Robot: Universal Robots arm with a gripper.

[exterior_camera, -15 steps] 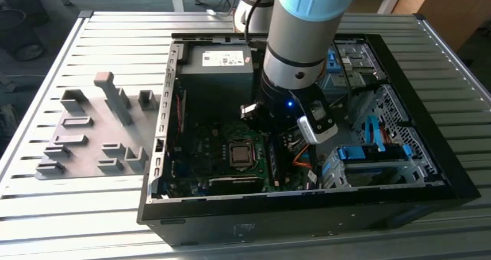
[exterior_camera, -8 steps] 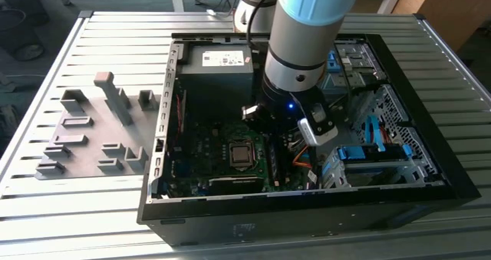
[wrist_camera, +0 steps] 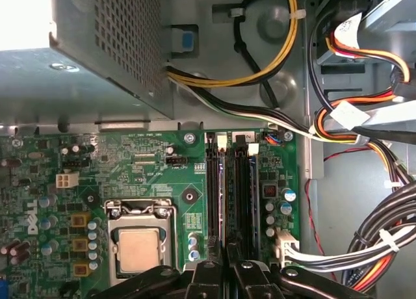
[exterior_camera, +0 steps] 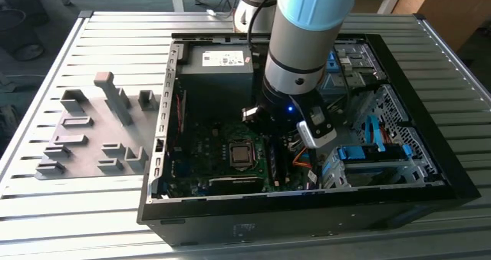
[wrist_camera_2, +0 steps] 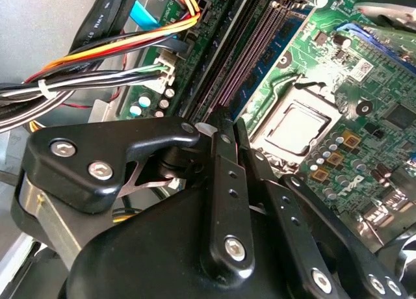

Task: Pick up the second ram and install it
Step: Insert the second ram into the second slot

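My gripper (exterior_camera: 281,144) is down inside the open computer case (exterior_camera: 429,185), right over the memory slots (wrist_camera: 242,195) beside the processor (wrist_camera: 138,249). In both wrist views the black fingers (wrist_camera: 208,276) are pressed together at the tip. The second ram (wrist_camera: 225,195) shows as a thin blue edge standing in a slot, running straight out from the gripper (wrist_camera: 227,263). Whether the fingers clamp it or only rest on it is hidden. In the second wrist view the gripper (wrist_camera_2: 221,125) sits by a white slot latch (wrist_camera_2: 205,127).
Bundles of power cables (wrist_camera: 383,240) run beside the slots on the side away from the processor. The power supply box (exterior_camera: 221,58) sits in the case's far left corner. Blue drive-bay latches (exterior_camera: 360,153) lie at the exterior view's right. A grey holder plate (exterior_camera: 84,150) sits outside the case.
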